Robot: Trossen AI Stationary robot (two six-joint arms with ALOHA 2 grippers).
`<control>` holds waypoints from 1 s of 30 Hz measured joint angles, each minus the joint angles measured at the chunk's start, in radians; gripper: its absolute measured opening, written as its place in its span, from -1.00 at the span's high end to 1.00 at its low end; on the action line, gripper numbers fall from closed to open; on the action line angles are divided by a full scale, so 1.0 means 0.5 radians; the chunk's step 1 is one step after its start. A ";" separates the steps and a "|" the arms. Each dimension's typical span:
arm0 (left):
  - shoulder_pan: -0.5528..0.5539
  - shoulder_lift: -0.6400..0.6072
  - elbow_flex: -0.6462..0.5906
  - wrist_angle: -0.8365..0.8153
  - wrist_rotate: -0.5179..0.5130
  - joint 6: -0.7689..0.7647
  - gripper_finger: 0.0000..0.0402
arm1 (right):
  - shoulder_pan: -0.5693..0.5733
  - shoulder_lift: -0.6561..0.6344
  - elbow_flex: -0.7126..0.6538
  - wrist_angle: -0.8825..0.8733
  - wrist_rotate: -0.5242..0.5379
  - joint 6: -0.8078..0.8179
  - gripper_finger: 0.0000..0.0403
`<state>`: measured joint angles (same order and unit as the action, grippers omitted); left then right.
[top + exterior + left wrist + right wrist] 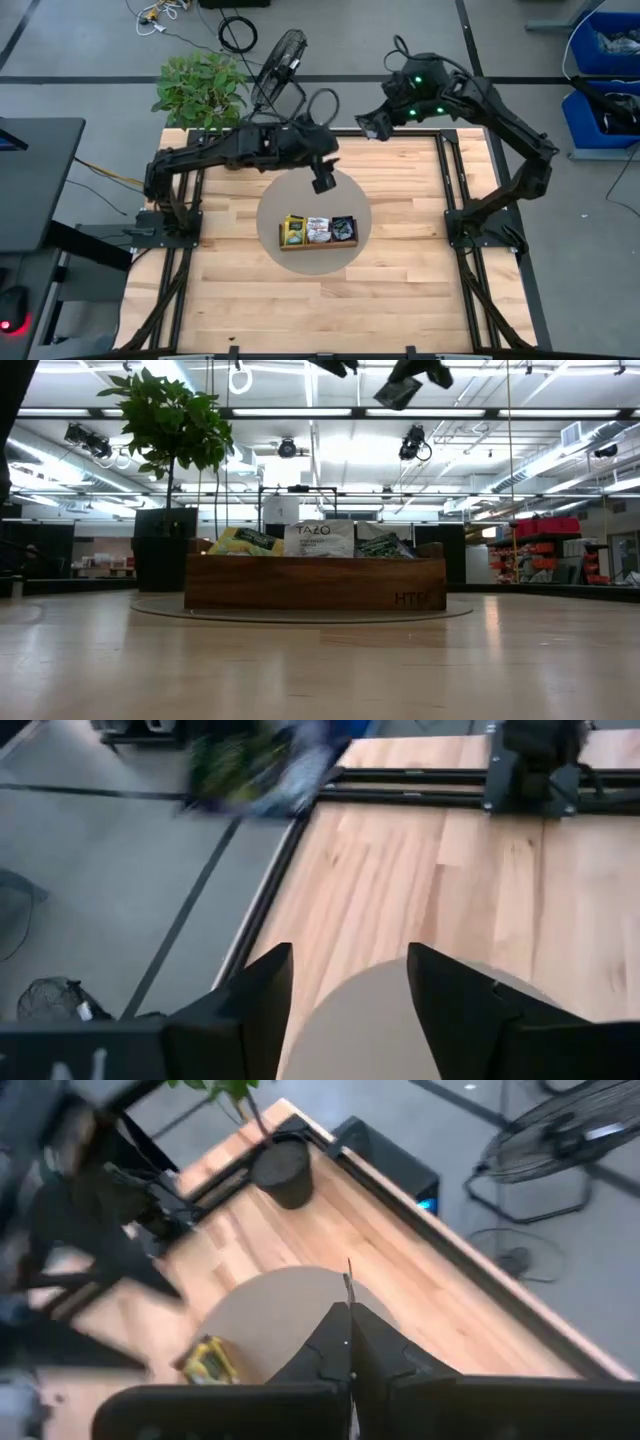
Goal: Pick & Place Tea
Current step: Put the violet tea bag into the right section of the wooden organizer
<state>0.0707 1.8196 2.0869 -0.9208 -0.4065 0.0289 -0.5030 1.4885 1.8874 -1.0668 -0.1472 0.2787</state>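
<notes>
The brown wooden tray (318,243) stands on a round grey mat (300,200) at mid-table. Tea packets stand upright in it: yellow (294,231), white (319,229) and dark green (343,228). My left gripper (350,960) hangs open and empty, high over the mat's far part (322,180). My right gripper (348,1312) is raised near the table's far edge (375,122), shut on a dark blue and green tea packet (398,393). My right gripper pinches the packet between its two fingers, so its wrist view shows only a thin edge (347,1280) sticking out past the fingertips. The fingers slant down from the table's far right. The packet (371,124) is lifted clear, high above the table, tilted.
A potted plant (200,88) stands at the table's far left corner, with a fan (280,62) on the floor behind it. Bare wood lies all around the mat. Black frame rails (447,180) run along the table's left and right sides.
</notes>
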 joint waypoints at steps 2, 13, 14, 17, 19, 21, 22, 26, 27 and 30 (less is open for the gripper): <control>0.029 -0.029 0.000 0.016 -0.008 -0.022 -0.03 | 0.000 -0.048 0.000 -0.048 0.049 -0.050 1.00; 0.115 -0.113 -0.001 0.138 0.010 -0.103 -0.04 | 0.065 -0.242 0.000 -0.117 0.111 -0.238 1.00; 0.110 -0.116 -0.024 0.173 0.022 -0.122 -0.04 | 0.071 -0.255 0.000 -0.124 0.130 -0.250 1.00; 0.066 -0.150 -0.241 0.428 0.040 -0.190 -0.04 | 0.079 -0.288 0.000 -0.164 0.173 -0.288 1.00; 0.025 -0.188 -0.450 0.635 0.053 -0.203 -0.04 | 0.078 -0.301 -0.002 -0.172 0.174 -0.310 1.00; -0.011 -0.249 -0.663 0.894 0.059 -0.229 -0.04 | 0.078 -0.329 -0.041 -0.155 0.165 -0.336 1.00; -0.024 -0.289 -0.761 0.991 0.061 -0.232 -0.04 | 0.079 -0.347 -0.073 -0.128 0.135 -0.355 1.00; -0.032 -0.485 -1.127 1.385 0.061 -0.303 -0.04 | 0.080 -0.449 -0.309 0.072 -0.149 -0.403 1.00; -0.029 -0.544 -1.221 1.490 0.055 -0.321 -0.04 | 0.081 -0.476 -0.384 0.142 -0.219 -0.397 1.00; 0.006 -0.757 -1.511 1.795 0.123 -0.405 -0.04 | 0.081 -0.566 -0.635 0.415 -0.352 -0.321 1.00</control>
<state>0.0735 1.4412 1.3315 -0.0232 -0.3452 -0.1738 -0.4625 1.2053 1.5700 -0.8595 -0.3234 0.1179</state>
